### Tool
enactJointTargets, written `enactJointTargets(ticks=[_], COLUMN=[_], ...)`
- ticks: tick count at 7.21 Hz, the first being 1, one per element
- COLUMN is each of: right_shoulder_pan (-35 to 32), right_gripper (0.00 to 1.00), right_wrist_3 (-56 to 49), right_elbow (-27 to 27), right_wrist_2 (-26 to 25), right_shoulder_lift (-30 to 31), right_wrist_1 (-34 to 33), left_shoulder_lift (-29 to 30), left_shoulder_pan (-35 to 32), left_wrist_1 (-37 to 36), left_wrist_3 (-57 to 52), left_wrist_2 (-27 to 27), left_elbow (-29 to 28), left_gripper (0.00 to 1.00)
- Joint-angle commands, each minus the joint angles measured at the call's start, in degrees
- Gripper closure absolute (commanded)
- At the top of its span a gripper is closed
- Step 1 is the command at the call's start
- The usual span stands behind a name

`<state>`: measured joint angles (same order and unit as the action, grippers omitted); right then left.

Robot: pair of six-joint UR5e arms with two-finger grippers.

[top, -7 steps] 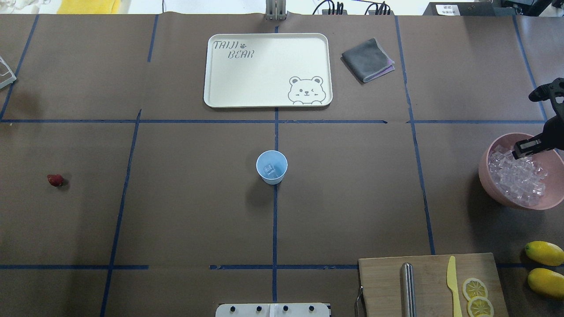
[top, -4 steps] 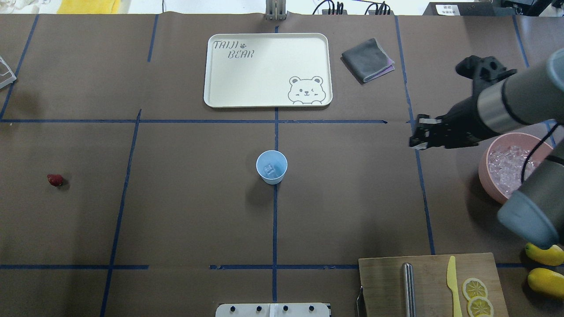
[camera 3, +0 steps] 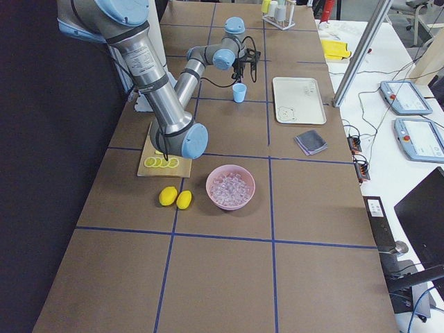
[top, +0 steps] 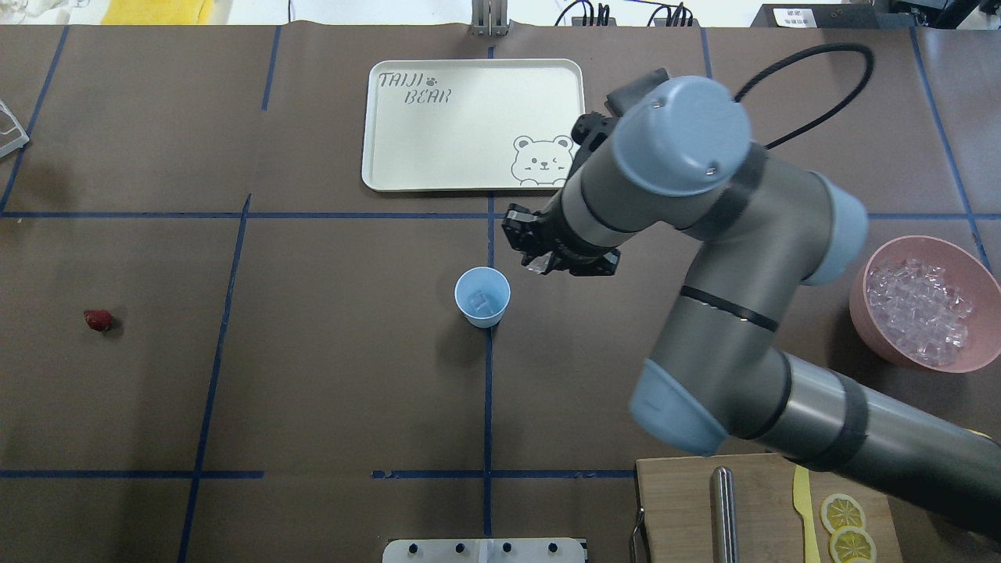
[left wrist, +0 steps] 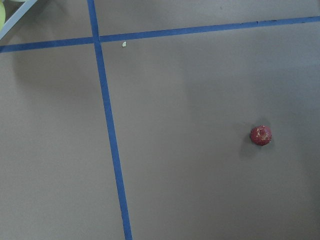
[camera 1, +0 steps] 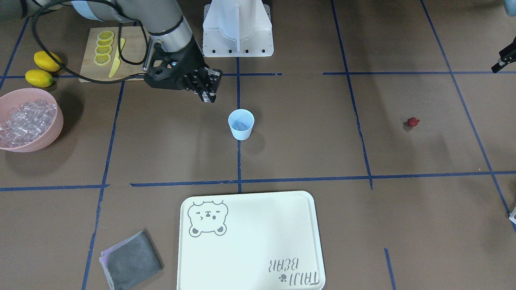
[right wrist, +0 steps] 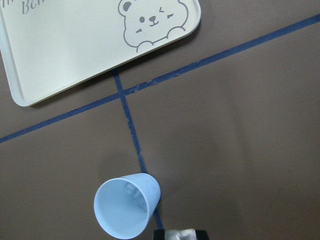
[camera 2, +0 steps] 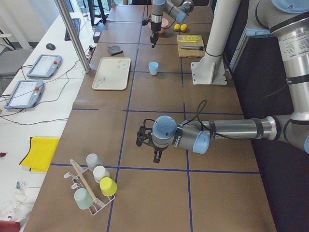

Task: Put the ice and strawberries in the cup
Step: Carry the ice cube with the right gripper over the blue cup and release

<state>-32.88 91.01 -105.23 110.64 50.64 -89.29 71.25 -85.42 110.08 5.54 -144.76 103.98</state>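
The pale-blue cup (top: 482, 295) stands at the table's centre with one clear ice cube (top: 478, 300) inside. My right gripper (top: 539, 263) hovers just right of and beyond the cup, shut on a small glassy ice cube (right wrist: 180, 233). More ice (top: 923, 313) fills the pink bowl (top: 860, 317) at the far right. A dark-red strawberry (top: 98, 319) lies alone at the far left, and it also shows in the left wrist view as the strawberry (left wrist: 260, 135). My left gripper (camera 2: 157, 155) hangs above the table near it; it is empty, but I cannot tell whether it is open or shut.
A cream tray (top: 469, 125) lies beyond the cup, with a grey cloth (camera 1: 129, 259) beside it. A cutting board (camera 1: 90, 66) with lemon slices and a yellow knife, plus two lemons (camera 1: 43, 68), sits near the robot's right. A cup rack (camera 2: 91, 191) stands at the left end.
My right arm has swung from over the pink bowl leftward across the table to just beside the cup, carrying an ice cube. The cup and the strawberry have not moved.
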Motion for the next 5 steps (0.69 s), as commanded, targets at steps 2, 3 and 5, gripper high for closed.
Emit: enactJointTargets(ticks=[2,3,5], right_shoulder_pan=[5.63,5.72,5.81], right_gripper=[0.99,0.98,0.90], right_wrist_3=[6.19,5.85,5.58], right_elbow=[12.66,13.55,13.56], right_wrist_2=[-6.66,-6.75,-6.66], right_shoulder_lift=[-4.93,-4.94,-4.41], right_wrist_1=[10.33,10.45,10.36], left_shoulder_lift=[-0.06,-0.06,-0.06], left_shoulder_pan=[0.17,0.17,0.26], left_wrist_1=[0.75,0.84,0.84], left_wrist_3=[0.26,0.26,0.17], left_wrist_2=[0.01,0.01,0.01], left_elbow=[0.00,0.00,0.00], left_gripper=[0.00,0.00,0.00])
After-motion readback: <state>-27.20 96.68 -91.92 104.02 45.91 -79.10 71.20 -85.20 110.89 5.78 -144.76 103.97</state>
